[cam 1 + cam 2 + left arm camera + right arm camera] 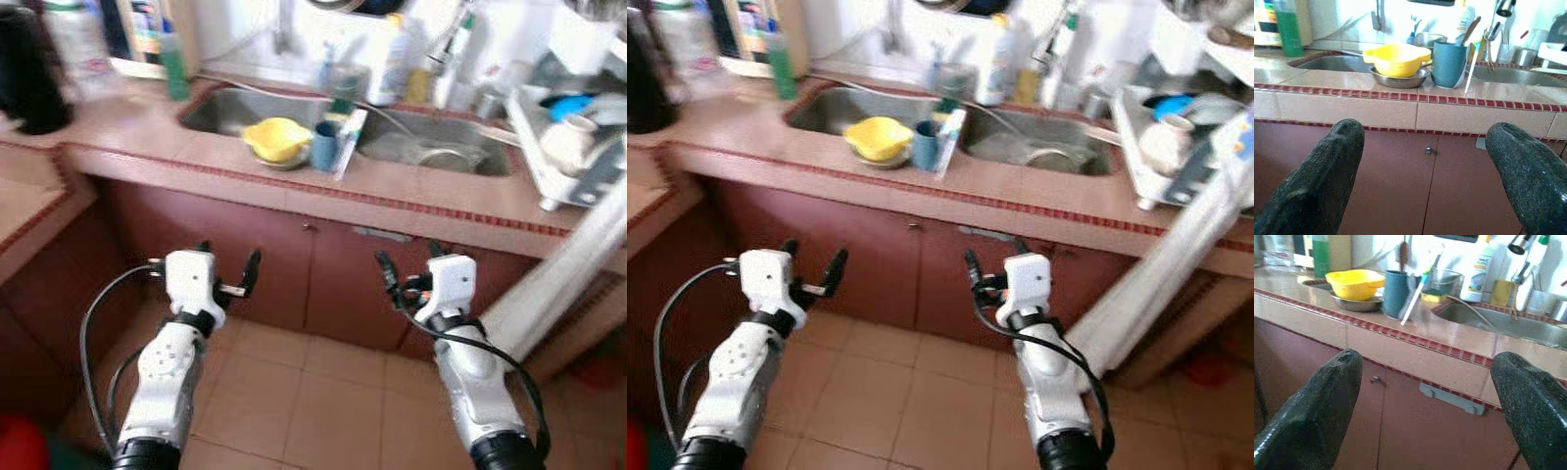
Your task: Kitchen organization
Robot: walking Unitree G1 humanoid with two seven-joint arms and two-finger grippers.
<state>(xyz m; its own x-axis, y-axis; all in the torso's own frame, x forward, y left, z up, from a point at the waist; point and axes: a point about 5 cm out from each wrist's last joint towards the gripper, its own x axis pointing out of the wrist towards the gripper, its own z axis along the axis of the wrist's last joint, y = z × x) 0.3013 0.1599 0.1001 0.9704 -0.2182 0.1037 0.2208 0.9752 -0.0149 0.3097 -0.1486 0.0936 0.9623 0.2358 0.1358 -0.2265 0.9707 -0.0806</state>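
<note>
1. Two grippers hang in front of the red cabinet doors [323, 284], slightly above the height of the tiled counter [411, 186], each holding nothing.
2. At far left a dark kettle-like vessel [29, 73] stands on the counter, and a green bottle [174, 67] stands by the left sink basin [220, 110].
3. Left gripper [227, 272]: fingers [1327, 171] spread wide apart, pointing toward the counter.
4. On the counter in front of the left basin, a yellow bowl [277, 137] sits in a metal dish [1397, 80]; just beside it stands a blue cup [325, 145] with a white utensil [350, 143] leaning on it.
5. Right gripper [409, 266]: fingers [1322, 401] likewise parted.
6. Right basin [441, 152] holds a metal piece; a dish rack [573, 147] with crockery stands at far right.
</note>
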